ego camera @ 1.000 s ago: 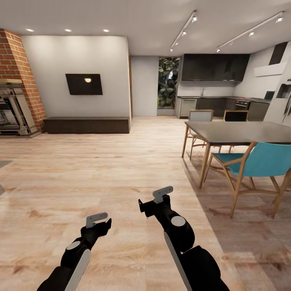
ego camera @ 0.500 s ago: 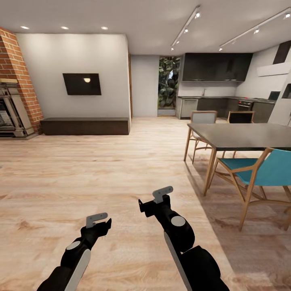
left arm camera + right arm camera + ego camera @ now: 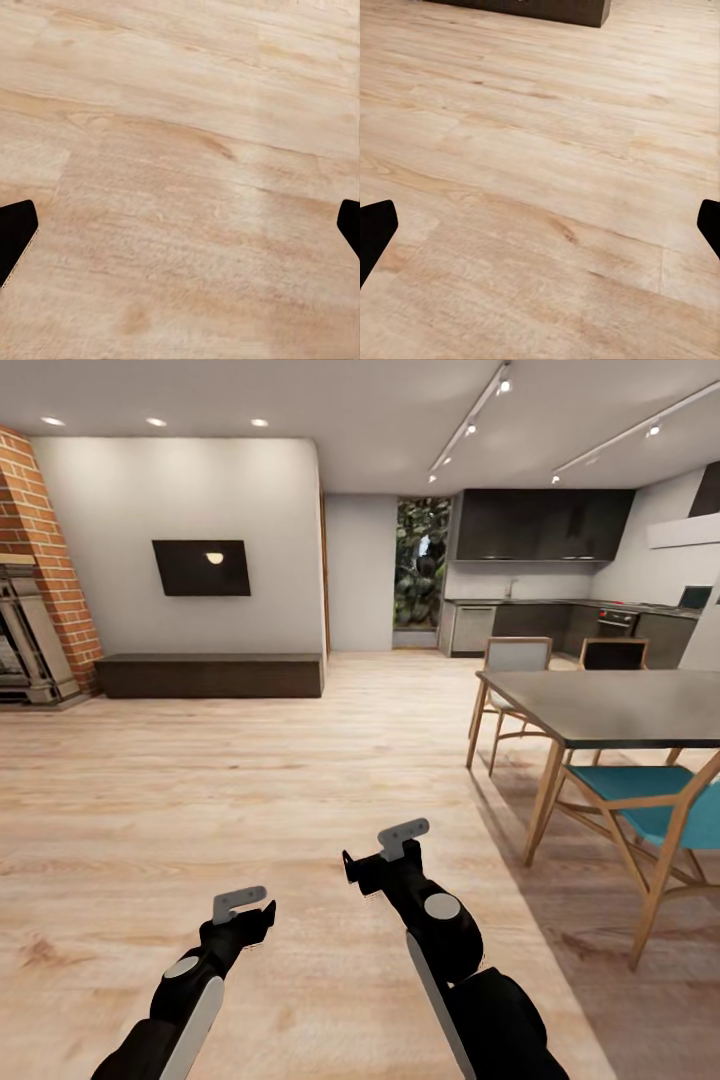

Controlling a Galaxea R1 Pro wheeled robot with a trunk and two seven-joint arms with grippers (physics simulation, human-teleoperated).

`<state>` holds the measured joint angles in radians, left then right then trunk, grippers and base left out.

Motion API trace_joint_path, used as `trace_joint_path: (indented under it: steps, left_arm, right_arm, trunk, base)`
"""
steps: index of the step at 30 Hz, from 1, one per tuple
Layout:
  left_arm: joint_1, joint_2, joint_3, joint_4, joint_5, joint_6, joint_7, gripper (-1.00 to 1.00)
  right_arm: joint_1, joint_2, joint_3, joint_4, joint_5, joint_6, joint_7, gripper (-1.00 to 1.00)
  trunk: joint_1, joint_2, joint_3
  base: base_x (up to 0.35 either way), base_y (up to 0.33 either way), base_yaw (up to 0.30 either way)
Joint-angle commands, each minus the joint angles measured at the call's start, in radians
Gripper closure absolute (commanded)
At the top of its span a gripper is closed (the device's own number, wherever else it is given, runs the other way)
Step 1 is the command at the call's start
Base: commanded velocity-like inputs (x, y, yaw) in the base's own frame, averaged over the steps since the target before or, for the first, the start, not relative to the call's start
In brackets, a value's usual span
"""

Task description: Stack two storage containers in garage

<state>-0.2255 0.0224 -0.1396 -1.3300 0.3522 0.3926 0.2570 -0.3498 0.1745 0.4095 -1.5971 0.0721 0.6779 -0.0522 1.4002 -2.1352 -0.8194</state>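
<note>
While both arms hang low in front of the robot, nothing sits in either hand. The left gripper is spread wide and empty; in the left wrist view its dark fingertips sit at the far edges of the picture with only bare planks between them. The right gripper is the same, spread wide, holding nothing, fingertips far apart over bare planks.

This is the living room: light wood plank floor everywhere. Red brick fireplace at far left, with a dark metal insert below. On the white back wall hangs a dark TV panel, and under it runs a long low dark bench, standing on the planks against the wall. The bench's end also shows at the edge of the right wrist view.

To the right stands a dark-topped dining table on wooden legs. A teal chair with a wood frame is tucked at its near side, and two more chairs stand on its far side. Behind them is a dark kitchen with black cabinets and counter. Between kitchen and white wall, a glass opening shows greenery outside. Ceiling has track lights and recessed spots.

The orange-red containers: I can't tell where they are from here.
</note>
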Motion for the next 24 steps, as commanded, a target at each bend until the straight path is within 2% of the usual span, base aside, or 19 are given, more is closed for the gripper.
trace_joint_path:
  steps: [1, 12, 19, 24]
  left_arm:
    - [0.000, 0.000, 0.000, 0.000, 0.000, 0.000, 0.000, -1.00]
    - [0.000, 0.000, 0.001, 0.000, -0.001, 0.001, 0.002, -1.00]
    - [0.000, 0.001, 0.001, -0.001, -0.001, 0.001, 0.005, -1.00]
    - [0.000, 0.010, 0.002, -0.004, -0.001, 0.001, 0.003, -1.00]
  right_arm:
    - [0.000, 0.000, 0.000, -0.006, 0.000, 0.000, 0.000, -1.00]
    - [0.000, 0.000, -0.001, -0.012, -0.002, 0.004, 0.003, -1.00]
    - [0.000, 0.000, -0.002, -0.012, -0.002, 0.005, 0.003, -1.00]
    - [0.000, 0.000, -0.002, -0.012, -0.002, 0.004, 0.003, -1.00]
  trunk:
    - [0.000, 0.000, 0.000]
    - [0.000, 0.000, 0.000]
    - [0.000, 0.000, 0.000]
    - [0.000, 0.000, 0.000]
  base:
    - [0.338, 0.074, 0.000]
    - [0.338, 0.013, 0.011]
    - [0.338, 0.000, 0.232]
    - [0.338, 0.000, 0.285]
